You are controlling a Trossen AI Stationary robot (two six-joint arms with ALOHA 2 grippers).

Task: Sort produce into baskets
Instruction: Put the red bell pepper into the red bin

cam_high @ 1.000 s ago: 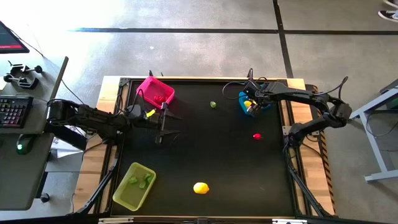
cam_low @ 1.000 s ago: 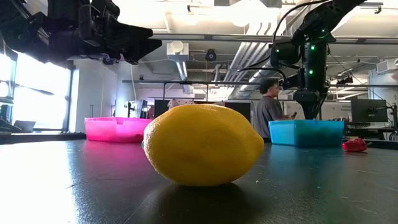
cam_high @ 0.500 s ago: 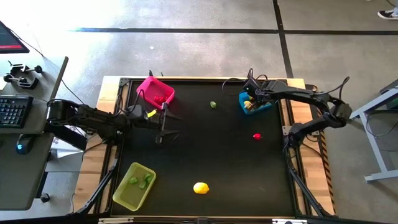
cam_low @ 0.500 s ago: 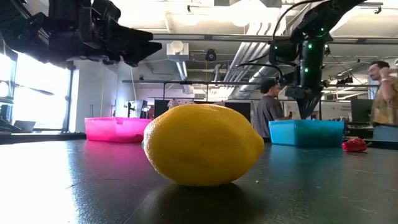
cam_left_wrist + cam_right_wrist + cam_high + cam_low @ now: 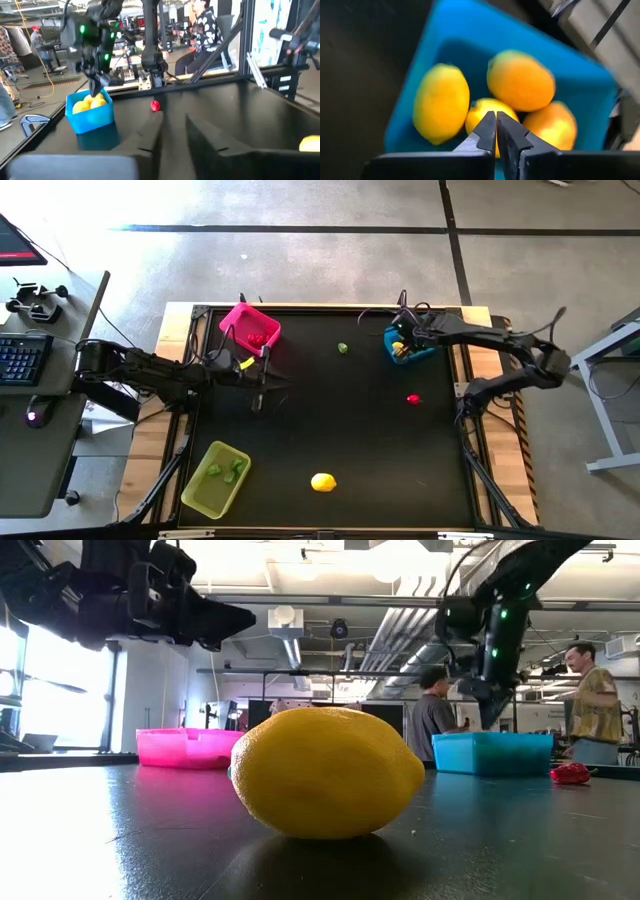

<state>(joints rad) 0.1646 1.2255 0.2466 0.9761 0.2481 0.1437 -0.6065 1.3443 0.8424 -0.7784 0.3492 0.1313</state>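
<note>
Overhead, hovering right pincer (image 5: 496, 131) above the blue basket (image 5: 420, 352), fingers pressed together on nothing, four yellow lemons (image 5: 441, 102) lying inside. Waiting beside the pink basket (image 5: 249, 325), left pincer (image 5: 174, 131) parted and empty. Lying loose on the table (image 5: 370, 440): one lemon (image 5: 322, 482), one red piece (image 5: 413, 399), one green piece (image 5: 343, 348). Sitting at the near left corner, yellow-green basket (image 5: 215, 479).

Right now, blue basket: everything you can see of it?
The blue basket is a small rectangular bin of bright blue plastic, open-topped, upright on the black table near its far right corner. It holds four yellow lemons, piled touching. The right gripper hangs just above them, fingers closed, empty.
</note>
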